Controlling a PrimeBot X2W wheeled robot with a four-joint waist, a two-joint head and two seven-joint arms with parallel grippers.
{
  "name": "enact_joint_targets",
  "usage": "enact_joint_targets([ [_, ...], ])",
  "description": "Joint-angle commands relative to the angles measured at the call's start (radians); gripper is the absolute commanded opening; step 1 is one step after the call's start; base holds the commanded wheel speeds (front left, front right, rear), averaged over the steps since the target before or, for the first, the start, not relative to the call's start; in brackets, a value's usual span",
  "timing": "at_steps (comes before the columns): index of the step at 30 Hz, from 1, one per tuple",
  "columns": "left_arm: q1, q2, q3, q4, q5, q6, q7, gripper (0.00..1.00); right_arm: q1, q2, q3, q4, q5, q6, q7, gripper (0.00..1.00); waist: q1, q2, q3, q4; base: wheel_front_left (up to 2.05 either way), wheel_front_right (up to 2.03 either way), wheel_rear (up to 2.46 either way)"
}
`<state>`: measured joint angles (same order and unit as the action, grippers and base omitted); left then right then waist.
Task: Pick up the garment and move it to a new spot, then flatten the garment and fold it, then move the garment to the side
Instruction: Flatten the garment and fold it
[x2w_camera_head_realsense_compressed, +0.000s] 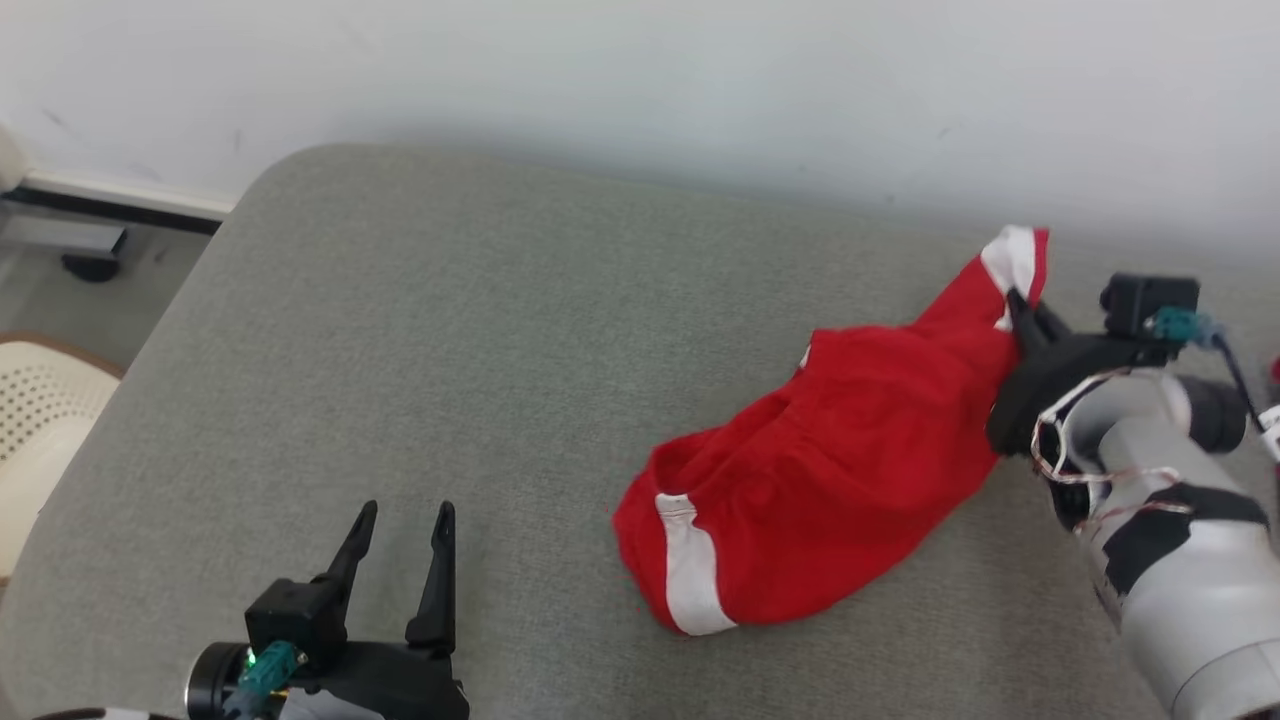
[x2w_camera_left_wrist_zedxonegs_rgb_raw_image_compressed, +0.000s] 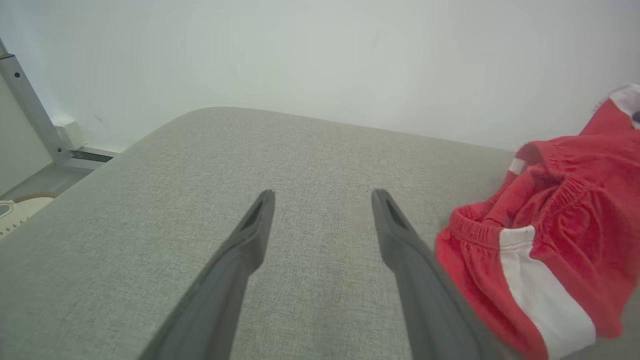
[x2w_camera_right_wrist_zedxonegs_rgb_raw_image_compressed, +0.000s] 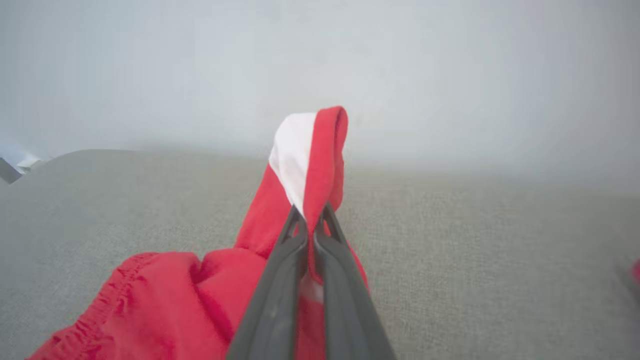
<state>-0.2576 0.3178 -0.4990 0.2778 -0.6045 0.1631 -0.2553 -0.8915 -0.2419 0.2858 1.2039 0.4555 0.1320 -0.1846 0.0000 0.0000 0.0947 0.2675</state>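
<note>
My right jaws are closed on the red garment (x2w_camera_head_realsense_compressed: 830, 470), pinching a hem corner that has a white panel. The two dark fingers (x2w_camera_right_wrist_zedxonegs_rgb_raw_image_compressed: 280, 290) are pressed together with the cloth between them. The pinched fold stands up above the fingertips, lifted off the grey cushion (x2w_camera_head_realsense_compressed: 450, 330) at its far right part, close to where the cushion meets the white wall (x2w_camera_head_realsense_compressed: 640, 70).

The rest of the garment lies crumpled on the right half of the cushion and trails from that raised corner toward the cushion's middle. Its gathered elastic waistband faces the cushion's left side. A white stripe (x2w_camera_head_realsense_compressed: 690, 565) runs down the bunched end nearest the cushion's front edge.

My left jaws are open, with both fingers (x2w_camera_left_wrist_zedxonegs_rgb_raw_image_compressed: 235, 260) spread wide and nothing between them. They hang over the front left part of the cushion and do not touch the garment. A cream perforated chair (x2w_camera_head_realsense_compressed: 35, 400) stands off the cushion's left edge.
</note>
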Motion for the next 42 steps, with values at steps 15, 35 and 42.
enact_joint_targets([
  [15,0.019,-0.038,-0.034,0.021,0.002,-0.02,-0.002,1.0,-0.038,0.044,0.095,-0.036,0.071,-0.002,-0.008,0.0,0.0,0.0,-0.054,-0.012,0.0,0.0,0.0],
  [35,-0.022,-0.023,-0.049,0.029,0.014,-0.023,0.007,1.0,0.211,-0.009,-0.032,-0.375,-0.081,-0.002,-0.08,1.0,0.0,0.0,-0.048,-0.145,0.0,0.0,0.0],
  [42,-0.03,-0.001,-0.045,0.011,0.017,-0.014,0.016,1.0,0.511,0.057,-0.155,-0.706,-0.192,-0.002,-0.08,1.0,0.0,0.0,-0.042,-0.225,0.0,0.0,0.0],
])
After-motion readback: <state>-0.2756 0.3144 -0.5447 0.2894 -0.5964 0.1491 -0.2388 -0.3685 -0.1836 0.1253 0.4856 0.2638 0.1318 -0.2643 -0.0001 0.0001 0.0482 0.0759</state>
